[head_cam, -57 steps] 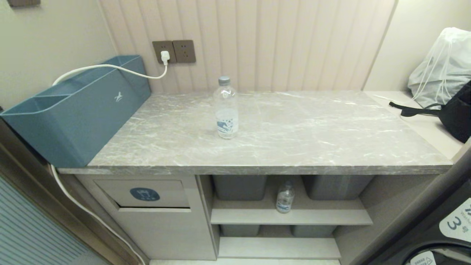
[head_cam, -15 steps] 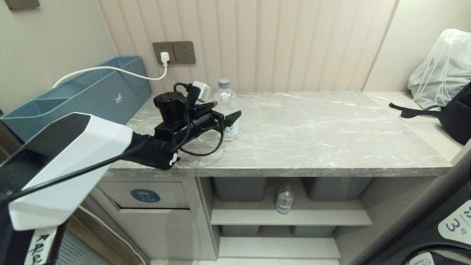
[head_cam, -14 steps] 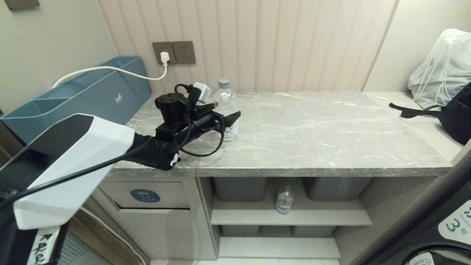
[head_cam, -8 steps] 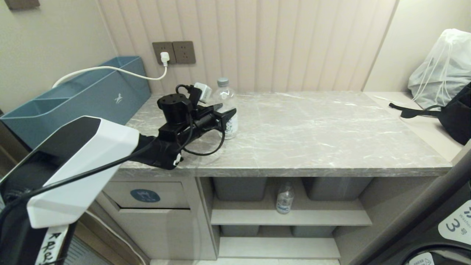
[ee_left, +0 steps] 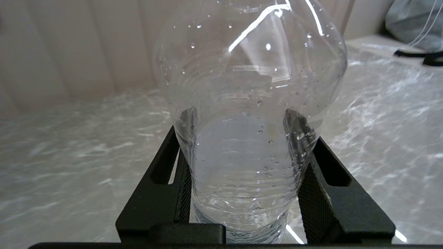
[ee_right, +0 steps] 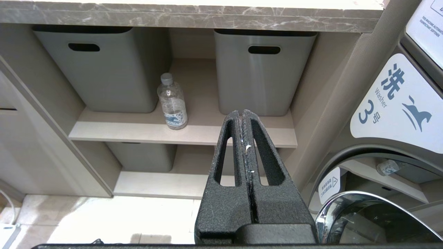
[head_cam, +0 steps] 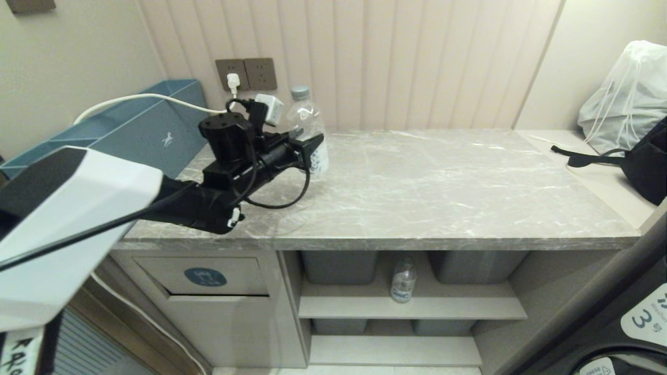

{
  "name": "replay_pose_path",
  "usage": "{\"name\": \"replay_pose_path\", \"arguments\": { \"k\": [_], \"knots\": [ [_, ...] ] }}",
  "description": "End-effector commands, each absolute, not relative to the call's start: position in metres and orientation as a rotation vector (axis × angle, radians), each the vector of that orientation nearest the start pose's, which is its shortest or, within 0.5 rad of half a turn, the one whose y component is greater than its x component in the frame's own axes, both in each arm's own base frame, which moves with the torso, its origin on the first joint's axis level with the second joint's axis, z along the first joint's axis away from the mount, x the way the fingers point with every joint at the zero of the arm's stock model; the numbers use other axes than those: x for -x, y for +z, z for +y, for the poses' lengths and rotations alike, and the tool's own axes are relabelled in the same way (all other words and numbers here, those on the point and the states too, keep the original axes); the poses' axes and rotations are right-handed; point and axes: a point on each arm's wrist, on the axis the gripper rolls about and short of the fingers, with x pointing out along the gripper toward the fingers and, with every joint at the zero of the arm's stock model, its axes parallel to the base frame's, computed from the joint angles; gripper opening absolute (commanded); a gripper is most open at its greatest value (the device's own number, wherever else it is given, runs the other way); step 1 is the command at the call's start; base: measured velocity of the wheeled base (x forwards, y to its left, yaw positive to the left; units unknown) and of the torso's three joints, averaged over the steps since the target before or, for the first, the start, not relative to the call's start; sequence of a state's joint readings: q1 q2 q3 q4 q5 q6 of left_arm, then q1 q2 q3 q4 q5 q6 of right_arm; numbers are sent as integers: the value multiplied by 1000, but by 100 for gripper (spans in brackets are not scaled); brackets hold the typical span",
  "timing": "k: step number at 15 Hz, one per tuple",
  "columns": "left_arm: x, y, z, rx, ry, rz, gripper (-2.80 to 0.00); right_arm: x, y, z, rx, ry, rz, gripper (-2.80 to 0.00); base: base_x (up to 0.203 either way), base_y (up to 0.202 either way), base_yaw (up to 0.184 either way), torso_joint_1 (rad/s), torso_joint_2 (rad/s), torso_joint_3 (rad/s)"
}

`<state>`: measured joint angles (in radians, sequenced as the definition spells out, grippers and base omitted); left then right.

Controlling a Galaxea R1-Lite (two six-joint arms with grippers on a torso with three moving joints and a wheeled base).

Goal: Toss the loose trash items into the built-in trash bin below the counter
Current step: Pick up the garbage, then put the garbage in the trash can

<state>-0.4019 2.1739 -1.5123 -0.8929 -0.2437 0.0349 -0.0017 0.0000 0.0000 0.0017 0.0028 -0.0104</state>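
Observation:
My left gripper (head_cam: pixel 311 149) is shut on a clear plastic water bottle (head_cam: pixel 306 127) with a grey cap, holding it upright over the back left of the grey marble counter (head_cam: pixel 443 192). In the left wrist view the black fingers (ee_left: pixel 166 180) press both sides of the bottle (ee_left: pixel 249 103). A second bottle (head_cam: pixel 403 281) stands on the upper shelf between two grey tubs, and it shows again as the bottle (ee_right: pixel 172 102) in the right wrist view. The trash bin flap (head_cam: pixel 206 275) with its blue sticker sits below the counter at the left. My right gripper (ee_right: pixel 243 112) is shut and empty, parked low and facing the shelves.
A blue organiser box (head_cam: pixel 130 130) stands on the counter's left end under a white cable plugged into the wall socket (head_cam: pixel 233 78). Grey tubs (head_cam: pixel 340 265) (head_cam: pixel 477 264) fill the shelf. A white bag (head_cam: pixel 625 94) and a black bag (head_cam: pixel 649 161) lie at the right, near a washer door (ee_right: pixel 380 214).
My left gripper has closed on the counter bottle. It has then carried the bottle up and to the left, off the spot where it stood. The right arm has stayed still.

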Motion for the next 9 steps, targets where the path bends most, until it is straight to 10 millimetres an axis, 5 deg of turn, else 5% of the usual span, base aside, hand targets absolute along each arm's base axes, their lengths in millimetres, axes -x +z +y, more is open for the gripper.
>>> {"name": "replay_pose_path", "arguments": {
  "k": [1, 6, 9],
  "knots": [
    [-381, 264, -167, -6, -630, -315, -280, 23, 75, 0, 11, 2, 2, -280, 0, 0, 0, 0, 0, 0],
    [-292, 298, -126, 4, -604, -324, -280, 23, 75, 0, 12, 3, 2, -280, 0, 0, 0, 0, 0, 0],
    [-243, 292, -87, -8, -541, -288, -280, 23, 75, 0, 11, 2, 2, -280, 0, 0, 0, -97, 202, 116]
  ]
}}
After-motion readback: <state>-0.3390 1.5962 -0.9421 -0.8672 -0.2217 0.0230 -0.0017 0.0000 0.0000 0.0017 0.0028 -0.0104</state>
